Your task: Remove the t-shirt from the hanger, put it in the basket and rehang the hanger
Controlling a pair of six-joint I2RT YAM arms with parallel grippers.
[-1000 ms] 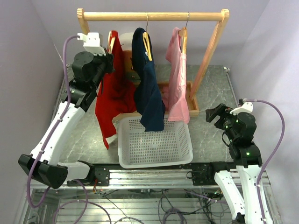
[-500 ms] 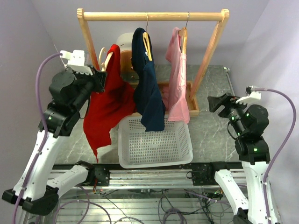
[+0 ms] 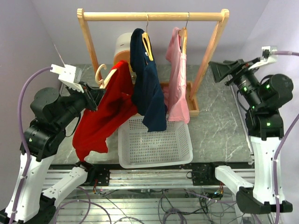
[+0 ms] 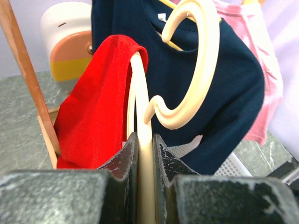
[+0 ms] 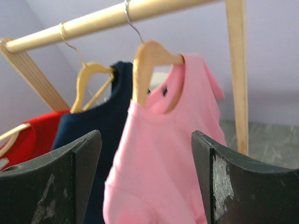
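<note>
A red t-shirt (image 3: 105, 116) hangs on a cream hanger (image 3: 99, 73) that is off the rail (image 3: 154, 16), left of the rack. My left gripper (image 3: 93, 95) is shut on one arm of this hanger. In the left wrist view the hanger arm (image 4: 145, 177) sits between the closed jaws of my left gripper (image 4: 145, 144), with the hook (image 4: 201, 70) free above and the red t-shirt (image 4: 93, 121) draped to the left. My right gripper (image 3: 216, 70) is open and empty, raised at the right. In the right wrist view it (image 5: 145, 135) faces the pink t-shirt (image 5: 163, 154).
A navy t-shirt (image 3: 147, 88) and a pink t-shirt (image 3: 176, 84) hang on hangers on the wooden rail. A white mesh basket (image 3: 187, 149) stands on the table under them. A white and orange round appliance (image 3: 124, 49) stands behind the rack.
My left arm has carried the hanger with the red t-shirt off the rail, toward the front. My right arm has risen and turned toward the rack.
</note>
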